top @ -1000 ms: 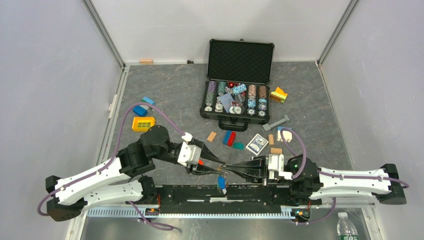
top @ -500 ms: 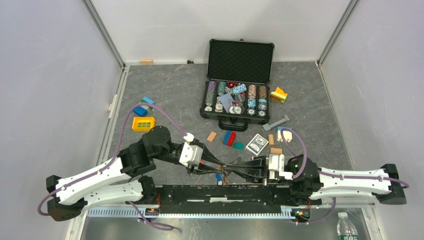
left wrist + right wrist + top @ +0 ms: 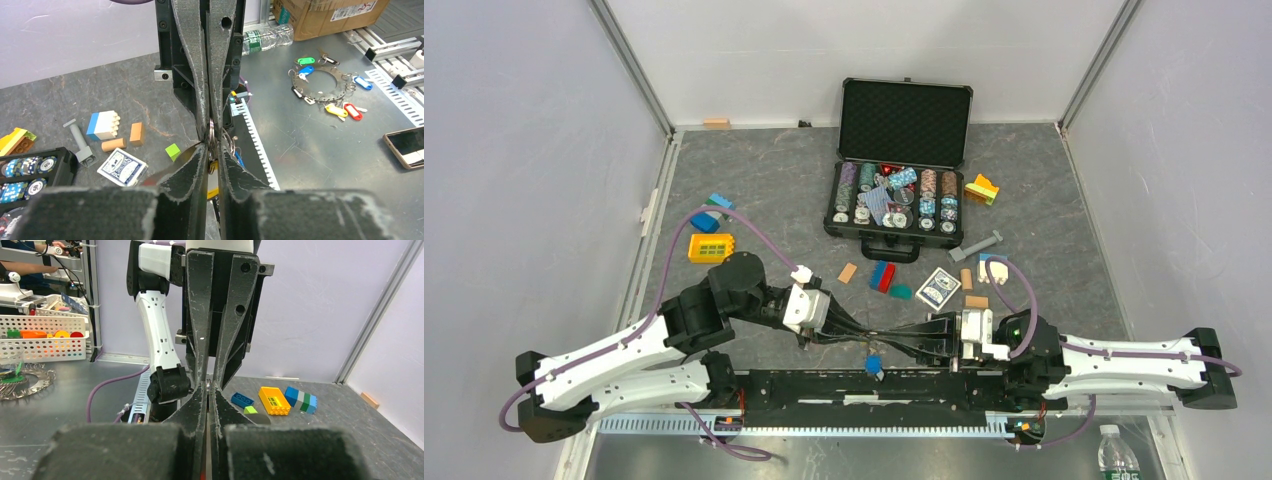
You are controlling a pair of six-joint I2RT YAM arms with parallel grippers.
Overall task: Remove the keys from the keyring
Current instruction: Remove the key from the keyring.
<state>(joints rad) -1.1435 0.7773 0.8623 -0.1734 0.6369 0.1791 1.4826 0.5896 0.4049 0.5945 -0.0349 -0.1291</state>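
My two grippers meet tip to tip high above the table's near edge. The keyring (image 3: 212,136) is a thin silver wire ring, seen edge-on between both pairs of fingertips. My right gripper (image 3: 880,340) is shut on it from the right, and the ring (image 3: 208,384) shows at its tips in the right wrist view. My left gripper (image 3: 863,338) has its fingers drawn in to a narrow gap around the same ring (image 3: 212,148). A blue-headed key (image 3: 873,366) hangs below the ring. A yellow key head (image 3: 212,193) shows low between the left fingers.
An open black case of poker chips (image 3: 899,196) stands at the back. A card deck (image 3: 939,288), red and blue blocks (image 3: 882,276), a yellow block (image 3: 710,246) and a grey bolt (image 3: 976,245) lie around. A black rail (image 3: 804,388) runs along the near edge.
My left gripper's fingers have closed from wide apart to a narrow gap round the keyring. The hanging blue key swung slightly. The right gripper stayed put.
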